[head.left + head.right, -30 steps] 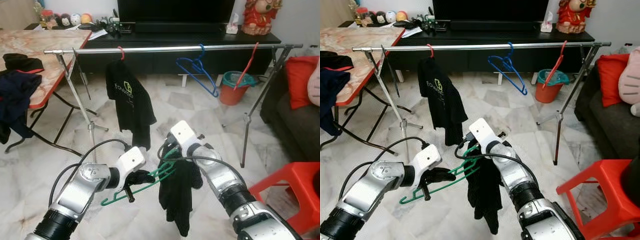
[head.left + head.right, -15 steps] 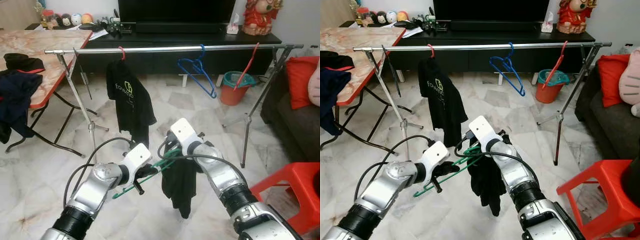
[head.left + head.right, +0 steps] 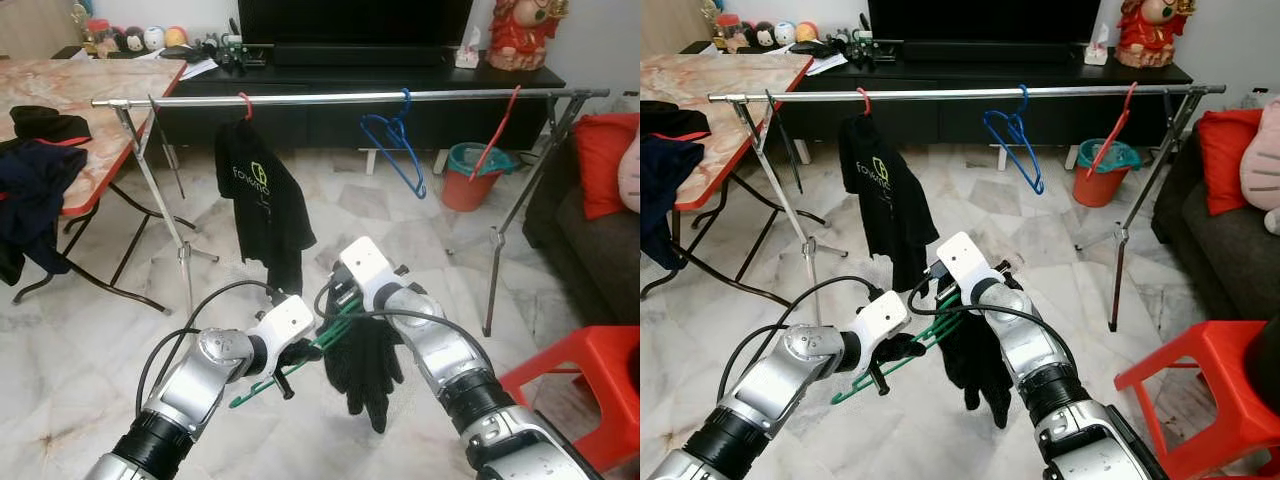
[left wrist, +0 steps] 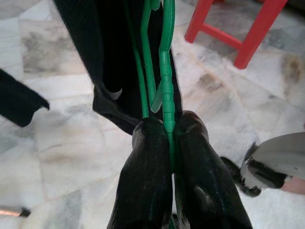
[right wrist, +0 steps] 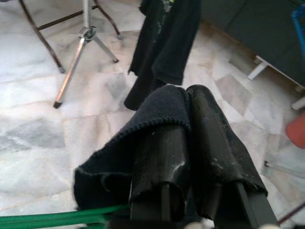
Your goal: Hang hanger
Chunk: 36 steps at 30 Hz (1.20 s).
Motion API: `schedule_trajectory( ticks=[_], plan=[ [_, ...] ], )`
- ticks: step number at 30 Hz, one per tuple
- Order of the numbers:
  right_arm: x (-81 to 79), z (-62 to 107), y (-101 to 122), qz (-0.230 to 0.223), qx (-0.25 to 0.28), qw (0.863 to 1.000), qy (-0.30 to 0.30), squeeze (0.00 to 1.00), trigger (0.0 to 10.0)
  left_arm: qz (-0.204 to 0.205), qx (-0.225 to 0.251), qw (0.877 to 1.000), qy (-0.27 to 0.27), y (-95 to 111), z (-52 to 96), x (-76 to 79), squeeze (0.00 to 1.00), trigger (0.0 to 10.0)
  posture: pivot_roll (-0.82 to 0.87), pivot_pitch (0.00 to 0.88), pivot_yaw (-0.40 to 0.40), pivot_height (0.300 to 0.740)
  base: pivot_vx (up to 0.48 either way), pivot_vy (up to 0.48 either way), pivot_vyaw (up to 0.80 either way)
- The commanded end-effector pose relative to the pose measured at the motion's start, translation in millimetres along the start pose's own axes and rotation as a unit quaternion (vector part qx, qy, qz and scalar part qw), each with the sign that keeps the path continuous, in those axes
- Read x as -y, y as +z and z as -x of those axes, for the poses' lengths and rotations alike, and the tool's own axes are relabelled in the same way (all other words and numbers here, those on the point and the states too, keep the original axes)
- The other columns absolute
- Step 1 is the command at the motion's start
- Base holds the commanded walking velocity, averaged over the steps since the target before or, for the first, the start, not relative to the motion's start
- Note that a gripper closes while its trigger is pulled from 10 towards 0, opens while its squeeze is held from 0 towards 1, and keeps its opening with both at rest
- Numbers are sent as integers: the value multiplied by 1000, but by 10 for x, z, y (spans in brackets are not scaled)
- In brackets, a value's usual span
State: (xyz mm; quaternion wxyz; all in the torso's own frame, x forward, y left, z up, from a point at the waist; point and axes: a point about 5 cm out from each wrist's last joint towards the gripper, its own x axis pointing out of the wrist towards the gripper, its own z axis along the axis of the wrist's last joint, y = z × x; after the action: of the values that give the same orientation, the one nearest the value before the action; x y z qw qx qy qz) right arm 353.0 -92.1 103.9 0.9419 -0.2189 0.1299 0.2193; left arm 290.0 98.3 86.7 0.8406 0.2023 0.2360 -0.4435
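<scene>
Hanger not hung yet. The green hanger (image 3: 290, 362) is low in front of the robot, well short of the rail (image 3: 330, 98), with a black garment (image 3: 365, 365) bunched on it. Left to do, by my read: lift it, carry it forward, hook it over the rail, probably in the bare stretch between the black shirt (image 3: 262, 205) and the blue hanger (image 3: 398, 150).

Left gripper (image 4: 170, 143) has its fingers pressed together on the green hanger's bar; the plastic runs straight between the two pads. Right gripper (image 5: 188, 143) pinches a fold of the black garment, fingers closed with cloth wrapped over one tip, green hanger just below.

The green hanger is thin plastic, tilted, one end dipping toward the floor, the other rising toward the right gripper. Its hook is hidden in the cloth, can't tell which way it faces. The garment droops in a lump, not spread over the shoulders. A red hanger (image 3: 500, 128) hangs further right on the rail.
</scene>
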Motion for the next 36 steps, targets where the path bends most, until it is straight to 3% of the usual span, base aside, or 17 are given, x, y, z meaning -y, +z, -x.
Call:
schedule_trajectory(
  ticks=[1, 5, 7, 13, 21, 27, 31, 36],
  plan=[
    [88, -14, 127, 1, 21, 1000, -17, 0, 10000, -4, -8, 1000, 5, 7, 18, -34, 0, 10000, -99, 0, -17, 740, 0, 0, 0],
    [198, -1, 102, -3, 15, 999, -51, 0, 10000, -6, -25, 1000, 0, -42, 82, -67, 0, 10000, -97, 0, -15, 740, 0, 0, 0],
    [263, 9, 99, -6, 16, 997, -69, 0, 10000, -13, -56, 998, -2, -132, 135, -96, 0, 10000, -99, 0, -13, 740, 0, 0, 0],
    [242, 5, 147, -4, 27, 998, -60, 0, 10000, 4, -75, 997, -4, -191, 134, -89, 0, 10000, -100, 0, -14, 740, 0, 0, 0],
    [201, -4, 186, -4, 37, 998, -48, 0, 10000, -7, -75, 997, 4, -182, 132, -96, 0, 10000, -97, 0, -17, 740, 0, 0, 0],
    [59, 0, 214, -32, 42, 999, -10, 0, 10000, 8, -33, 997, 63, -65, 66, -205, 0, 10000, -103, 0, -18, 740, 0, 0, 0],
    [33, 3, 215, -34, 41, 999, -10, 0, 10000, 11, -35, 997, 73, -57, 50, -213, 0, 10000, -103, 0, -19, 740, 0, 0, 0],
    [23, 0, 230, -37, 41, 998, -13, 0, 10000, 33, -61, 989, 127, -102, 26, -297, 0, 10000, -103, 0, -20, 740, 0, 0, 0]
  ],
)
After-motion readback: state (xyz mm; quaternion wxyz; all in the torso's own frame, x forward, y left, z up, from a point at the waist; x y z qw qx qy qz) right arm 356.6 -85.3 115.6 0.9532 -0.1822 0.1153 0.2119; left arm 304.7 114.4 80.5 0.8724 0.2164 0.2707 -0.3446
